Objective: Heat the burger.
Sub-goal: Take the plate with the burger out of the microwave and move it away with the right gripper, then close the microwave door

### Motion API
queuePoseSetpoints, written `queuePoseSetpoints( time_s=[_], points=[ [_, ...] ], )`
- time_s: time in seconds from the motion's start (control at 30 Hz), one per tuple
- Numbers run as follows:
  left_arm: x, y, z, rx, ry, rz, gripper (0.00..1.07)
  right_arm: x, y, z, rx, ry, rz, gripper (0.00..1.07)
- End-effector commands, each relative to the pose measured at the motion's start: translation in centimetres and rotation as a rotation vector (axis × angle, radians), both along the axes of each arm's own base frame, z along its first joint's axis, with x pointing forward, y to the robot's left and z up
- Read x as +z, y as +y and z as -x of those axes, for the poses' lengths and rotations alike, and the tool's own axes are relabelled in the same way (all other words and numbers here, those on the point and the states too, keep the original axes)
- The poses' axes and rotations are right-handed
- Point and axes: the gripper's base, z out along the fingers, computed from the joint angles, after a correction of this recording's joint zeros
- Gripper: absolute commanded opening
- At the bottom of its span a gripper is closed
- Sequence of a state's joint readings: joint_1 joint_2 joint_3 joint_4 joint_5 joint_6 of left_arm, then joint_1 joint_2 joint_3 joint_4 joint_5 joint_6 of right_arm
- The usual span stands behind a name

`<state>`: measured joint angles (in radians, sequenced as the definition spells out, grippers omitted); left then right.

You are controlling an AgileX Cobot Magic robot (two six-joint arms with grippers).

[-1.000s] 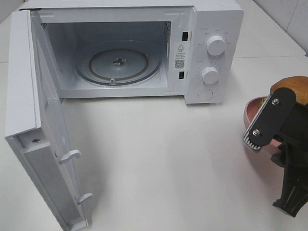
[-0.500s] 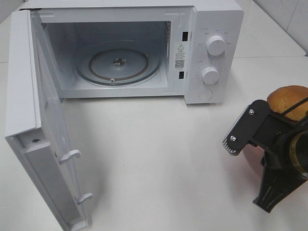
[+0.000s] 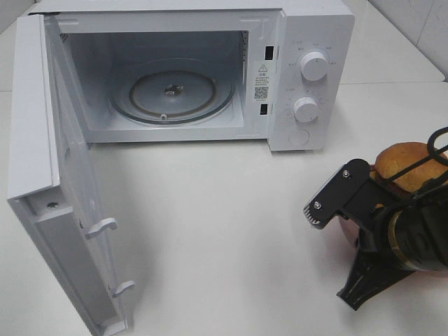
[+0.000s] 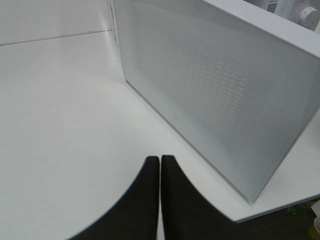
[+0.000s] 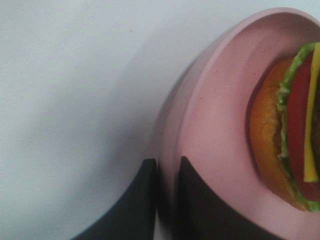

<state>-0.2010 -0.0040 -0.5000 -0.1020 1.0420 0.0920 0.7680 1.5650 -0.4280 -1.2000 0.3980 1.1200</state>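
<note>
At the left of the frame the microwave (image 3: 189,70) stands with its door (image 3: 63,189) swung wide and its glass turntable (image 3: 171,91) bare, so loading and heating are left. At lower right the right claw (image 5: 167,200) pinches the pink plate (image 5: 210,130) rim, the burger (image 3: 406,164) riding on it. The left claw (image 4: 160,200) is closed and empty; nothing blocks the tabletop (image 3: 231,238) between

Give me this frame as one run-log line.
phase: setting down plated burger | right gripper: shut on pink plate rim | burger: on plate | left gripper: shut, empty | microwave: door open
</note>
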Motion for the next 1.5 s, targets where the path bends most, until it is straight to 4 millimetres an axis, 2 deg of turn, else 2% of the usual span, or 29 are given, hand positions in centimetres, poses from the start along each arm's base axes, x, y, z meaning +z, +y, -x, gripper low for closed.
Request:
queuePoseSetpoints(
  time_s=[0.03,0.1,0.13,0.17,0.2,0.23,0.3,0.47,0.57,0.63,0.8,0.83,0.93,1.0,1.03,1.1,1.33,1.5],
  points=[
    [0.0,0.0,0.2,0.001,-0.022,0.013,0.00,0.2,-0.3,-0.3,-0.031,-0.030,0.016,0.08],
    [0.0,0.0,0.2,0.001,-0.022,0.013,0.00,0.2,-0.1,-0.2,-0.028,-0.020,-0.011,0.18],
    [0.0,0.0,0.2,0.001,-0.022,0.013,0.00,0.2,-0.1,-0.2,-0.028,-0.020,-0.011,0.18],
    [0.0,0.0,0.2,0.001,-0.022,0.013,0.00,0.1,0.2,-0.1,-0.019,-0.007,-0.040,0.29],
    [0.0,0.0,0.2,0.001,-0.022,0.013,0.00,0.0,0.3,-0.1,-0.020,-0.002,-0.050,0.34],
    [0.0,0.0,0.2,0.001,-0.022,0.013,0.00,0.0,0.3,-0.1,-0.020,-0.002,-0.050,0.34],
    [0.0,0.0,0.2,0.001,-0.022,0.013,0.00,0.0,0.6,0.0,-0.005,0.013,-0.091,0.50],
    [0.0,0.0,0.2,0.001,-0.022,0.013,0.00,0.5,0.6,0.1,-0.039,0.003,-0.120,0.57],
    [0.0,0.0,0.2,0.001,-0.022,0.013,0.00,1.0,0.5,0.2,-0.056,-0.008,-0.140,0.58],
    [0.0,0.0,0.2,0.001,-0.022,0.013,0.00,2.5,0.4,0.4,-0.073,-0.043,-0.202,0.60],
    [0.0,0.0,0.2,0.001,-0.022,0.013,0.00,4.3,0.5,0.6,-0.093,-0.069,-0.269,0.60],
    [0.0,0.0,0.2,0.001,-0.022,0.013,0.00,5.2,0.5,0.6,-0.095,-0.067,-0.284,0.60],
    [0.0,0.0,0.2,0.001,-0.022,0.013,0.00,5.7,0.6,0.6,-0.099,-0.062,-0.292,0.60],
    [0.0,0.0,0.2,0.001,-0.022,0.013,0.00,7.5,0.7,0.8,-0.126,-0.002,-0.279,0.60],
    [0.0,0.0,0.2,0.001,-0.022,0.013,0.00,7.5,0.7,0.8,-0.126,-0.002,-0.279,0.60],
    [0.0,0.0,0.2,0.001,-0.022,0.013,0.00,8.9,1.1,0.9,-0.107,0.079,-0.224,0.60],
    [0.0,0.0,0.2,0.001,-0.022,0.013,0.00,11.4,2.1,1.2,-0.001,0.234,-0.182,0.60],
    [0.0,0.0,0.2,0.001,-0.022,0.013,0.00,12.3,2.5,1.3,0.063,0.271,-0.172,0.60]
  ],
)
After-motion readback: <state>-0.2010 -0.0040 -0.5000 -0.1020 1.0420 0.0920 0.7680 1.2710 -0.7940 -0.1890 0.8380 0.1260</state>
